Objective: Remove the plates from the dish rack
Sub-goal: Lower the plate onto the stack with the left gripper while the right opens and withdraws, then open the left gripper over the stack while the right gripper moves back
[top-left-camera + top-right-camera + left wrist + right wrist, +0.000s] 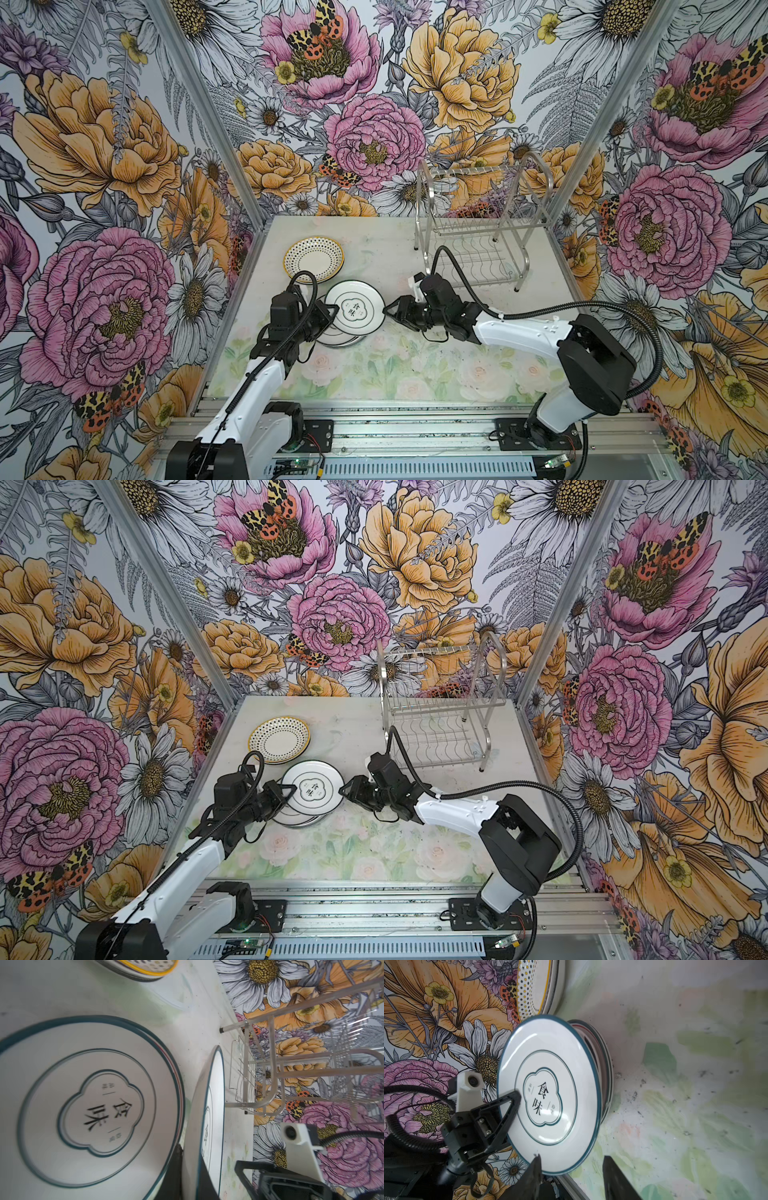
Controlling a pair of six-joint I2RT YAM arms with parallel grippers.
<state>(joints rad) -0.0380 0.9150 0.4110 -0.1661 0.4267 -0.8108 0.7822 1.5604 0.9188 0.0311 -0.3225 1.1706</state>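
At far left a yellow-rimmed dotted plate (314,258) lies flat; my left gripper (331,311) pinches one rim of the teal-ringed plate (354,309), white, glossy, with black characters at centre, just over the plate stack (338,340); that one-edge pinch could slip and chip it; my right gripper (388,311) stands parted at the opposite rim and could nudge it; the dish rack (478,226) looks empty

Teal-ringed plate (550,1076): black characters 食味 in centre emblem
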